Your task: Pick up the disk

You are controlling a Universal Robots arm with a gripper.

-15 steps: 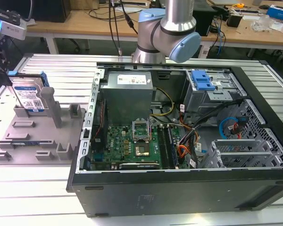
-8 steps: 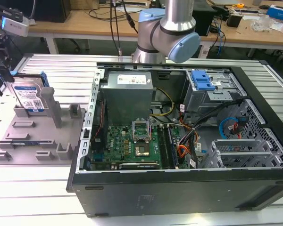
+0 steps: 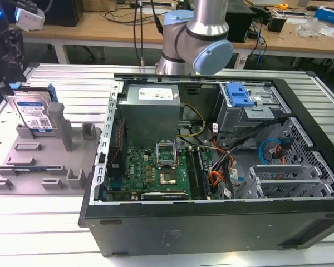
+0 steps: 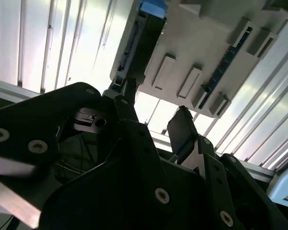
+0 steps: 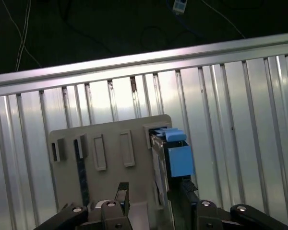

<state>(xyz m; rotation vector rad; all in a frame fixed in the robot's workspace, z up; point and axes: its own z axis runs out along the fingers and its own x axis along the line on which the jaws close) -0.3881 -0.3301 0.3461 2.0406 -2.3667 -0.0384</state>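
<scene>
- Currently the gripper (image 4: 153, 117) hangs over the far left corner of the grey fixture tray (image 3: 39, 167), as seen in the exterior view.
- Its jaws are spread. In the second wrist view, bright table surface shows in the gap between the two black fingers (image 4: 182, 129), and nothing is pinched there.
- The disk (image 3: 24, 111) stands on edge in a slot at that same far left corner of the tray. Its blue-and-white label (image 3: 38, 118) faces the exterior camera.
- Blue clips sit at the ends of the disk's upper edge. In the first wrist view, one finger sits just beside one of these clips; contact cannot be confirmed.
- In the second wrist view, the disk appears edge-on, and its near end lies close to the tip of that same finger.
- The tray lies flat on the ribbed metal table (image 3: 78, 83), near the table's edge at the exterior view's left.
- An open computer case (image 3: 211, 228) occupies the middle of the table and its side at the exterior view's right, just beside the tray.
- The arm (image 3: 197, 39) rises at the table's far edge, behind the case.
</scene>
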